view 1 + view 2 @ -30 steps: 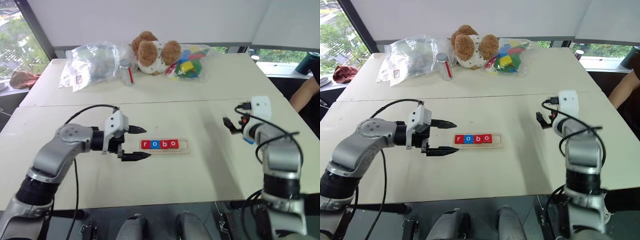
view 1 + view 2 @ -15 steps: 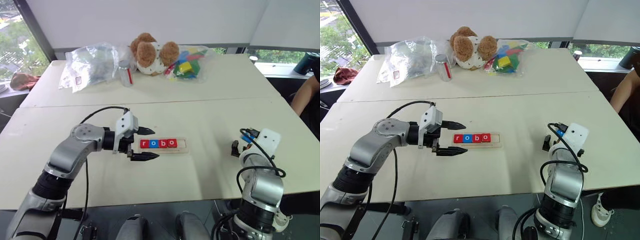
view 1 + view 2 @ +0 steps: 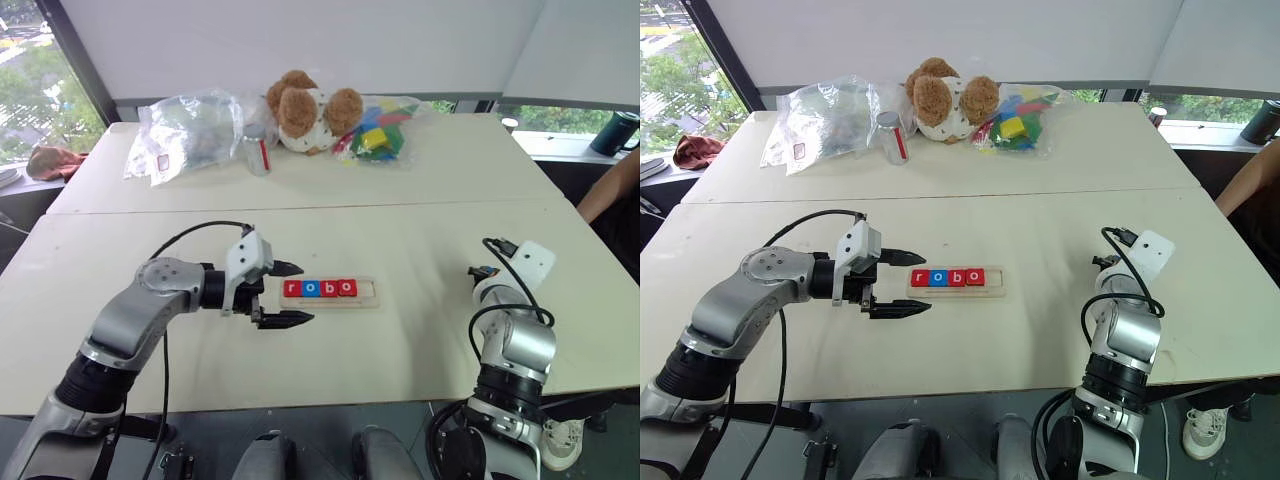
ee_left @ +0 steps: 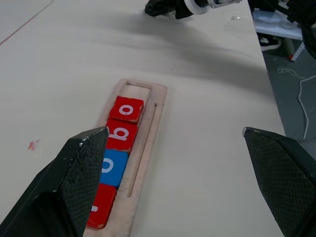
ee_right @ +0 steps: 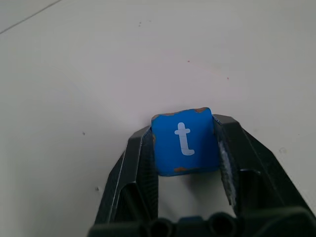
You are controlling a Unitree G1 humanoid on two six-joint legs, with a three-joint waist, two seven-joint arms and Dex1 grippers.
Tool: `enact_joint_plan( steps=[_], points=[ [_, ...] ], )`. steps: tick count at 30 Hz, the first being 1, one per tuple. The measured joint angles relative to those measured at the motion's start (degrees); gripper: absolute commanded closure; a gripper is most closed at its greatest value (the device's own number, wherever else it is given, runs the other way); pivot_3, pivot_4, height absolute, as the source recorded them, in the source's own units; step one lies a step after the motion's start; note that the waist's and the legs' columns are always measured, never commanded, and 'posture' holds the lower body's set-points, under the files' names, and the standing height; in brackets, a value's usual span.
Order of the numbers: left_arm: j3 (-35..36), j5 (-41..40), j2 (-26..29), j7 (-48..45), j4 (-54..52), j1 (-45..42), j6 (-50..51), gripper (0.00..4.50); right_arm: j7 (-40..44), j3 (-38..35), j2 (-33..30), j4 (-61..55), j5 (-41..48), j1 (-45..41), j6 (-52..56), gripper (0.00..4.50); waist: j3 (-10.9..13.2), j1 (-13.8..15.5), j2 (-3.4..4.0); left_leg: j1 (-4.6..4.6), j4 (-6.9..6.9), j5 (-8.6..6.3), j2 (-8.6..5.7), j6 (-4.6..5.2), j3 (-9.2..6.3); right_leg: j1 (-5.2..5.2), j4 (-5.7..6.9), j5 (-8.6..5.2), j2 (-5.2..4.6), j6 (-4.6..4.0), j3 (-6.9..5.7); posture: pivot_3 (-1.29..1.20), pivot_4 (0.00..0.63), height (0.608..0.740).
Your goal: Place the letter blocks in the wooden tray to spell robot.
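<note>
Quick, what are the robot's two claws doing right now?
Left gripper: open, empty, beside the wooden tray.
Right gripper: shut on the blue t block.

Left gripper [image 4: 180, 163]: its two black fingers [image 4: 74, 182] stand wide apart, with nothing between them, above the table.
Wooden tray [image 4: 150, 128]: it lies flat on the table, long and narrow, partly behind one finger.
Letter blocks [image 4: 121, 136]: four tiles sit in a row inside the tray, touching each other: red, blue, red, red.
Letters: the two far red tiles show a white "b" and a white "o"; the letters on the near two are hidden or cut.
Free slot: the far end of the tray holds no tile.
Table [image 4: 212, 98]: a pale surface with a small red mark [image 4: 32, 145] beside the fingers.
Right gripper [image 4: 170, 7]: a dark gripper over the right part of the table, its fingers not clear.
</note>
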Motion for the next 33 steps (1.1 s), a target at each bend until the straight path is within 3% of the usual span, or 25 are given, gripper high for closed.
enact_joint_plan(
  steps=[6, 12, 18, 24, 25, 28, 33],
  points=[
    [0.5, 0.1, 0.6, -0.2, 0.2, -0.1, 0.0, 0.00, 1.7, 4.0, -1.6, -1.4, 1.1, 0.8, 1.5, 3.30, 0.0, -0.3, 0.01, -0.02, -0.04, 0.00, 0.01, 0.00, 0.00, -0.04, -0.03, 0.00, 0.02, 0.00, 0.00, 0.00, 0.150, 0.740],
    [0.3, 0.6, 0.6, -0.8, 1.8, -2.4, -0.6, 0.00, 10.2, 19.8, -1.7, -8.3, 4.1, 3.4, 7.8, 3.30, 0.0, -0.6, 0.05, -0.03, -0.13, 0.00, 0.11, 0.00, -0.01, -0.12, -0.02, -0.01, 0.18, -0.01, 0.03, 0.00, 0.150, 0.740],
    [0.2, 1.4, 0.6, -1.5, 2.5, -2.0, -0.8, 0.00, 9.0, 20.2, 0.5, -9.8, 4.6, 4.6, 9.6, 3.30, 0.0, -0.1, 0.01, -0.06, -0.08, -0.01, 0.06, 0.01, -0.01, -0.06, -0.14, -0.01, 0.07, -0.01, 0.00, 0.00, 0.150, 0.740],
    [0.3, 1.5, 0.7, -1.6, 2.5, -2.0, -0.8, 0.00, 8.6, 20.8, 2.0, -11.8, 5.0, 5.4, 10.6, 0.31, 0.0, -0.1, 0.01, -0.06, -0.13, -0.02, 0.07, 0.00, -0.06, -0.07, -0.13, -0.01, 0.08, -0.01, -0.04, 0.00, 0.150, 0.740],
    [0.3, 1.5, 0.7, -1.6, 2.5, -2.0, -0.8, 0.00, 8.7, 21.2, 2.0, -11.9, 5.1, 5.5, 10.7, 0.02, 0.0, -0.1, 0.01, -0.06, -0.13, -0.02, 0.06, 0.01, -0.06, -0.07, -0.14, -0.01, 0.06, -0.01, -0.04, 0.00, 0.150, 0.740],
    [0.3, 1.5, 0.8, -1.9, 2.7, -2.0, -0.8, 0.00, 9.9, 21.8, 0.5, -12.7, 5.8, 5.7, 11.2, 0.02, 0.0, -0.1, 0.01, -0.07, -0.12, -0.02, 0.04, 0.01, -0.05, -0.05, -0.19, -0.01, 0.04, -0.01, -0.04, 0.00, 0.150, 0.740],
    [0.4, 1.8, 2.1, -3.0, 4.2, -2.1, -1.9, 0.00, 19.2, 23.5, -15.6, -12.5, 6.7, 3.9, 7.6, 0.02, 0.1, -0.2, 0.10, -0.12, -0.12, -0.05, 0.02, 0.07, 0.01, -0.05, -0.32, 0.00, 0.05, 0.00, -0.05, 0.00, 0.150, 0.740]
  ],
)
